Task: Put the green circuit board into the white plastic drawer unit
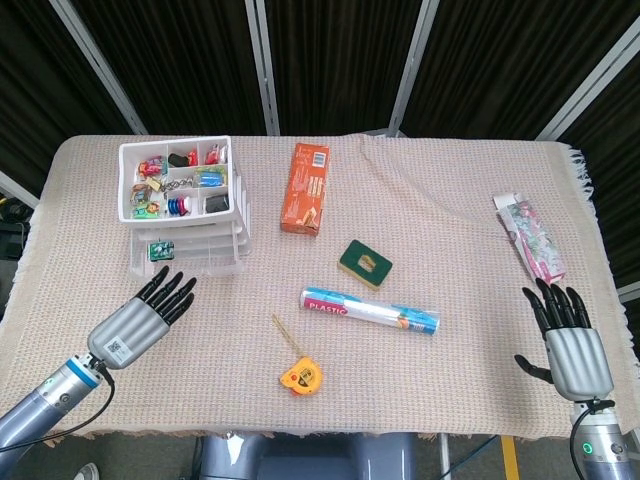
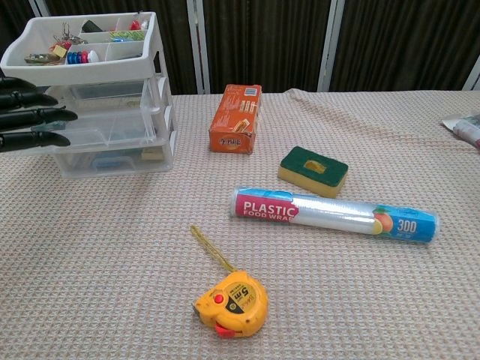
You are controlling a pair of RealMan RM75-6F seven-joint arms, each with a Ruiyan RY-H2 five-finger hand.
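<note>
Left hand: left hand (image 1: 140, 318) is hovering above the cloth near the drawers, fingers straight and spread, holding nothing.
Right hand: right hand (image 1: 570, 345) is hovering above the table's near right corner, fingers splayed, gripping nothing.
Circuit board: green circuit board (image 1: 158, 249) is lying in the pulled-out drawer of the white plastic drawer unit (image 1: 186, 195).
Drawer unit top: small parts are sitting in its compartments.
Centre of table: orange box (image 1: 305, 188), green sponge (image 1: 365, 264), plastic wrap roll (image 1: 370, 311) and yellow tape measure (image 1: 300, 377) are lying apart.
Far right: floral packet (image 1: 531, 237) is lying near the edge.
</note>
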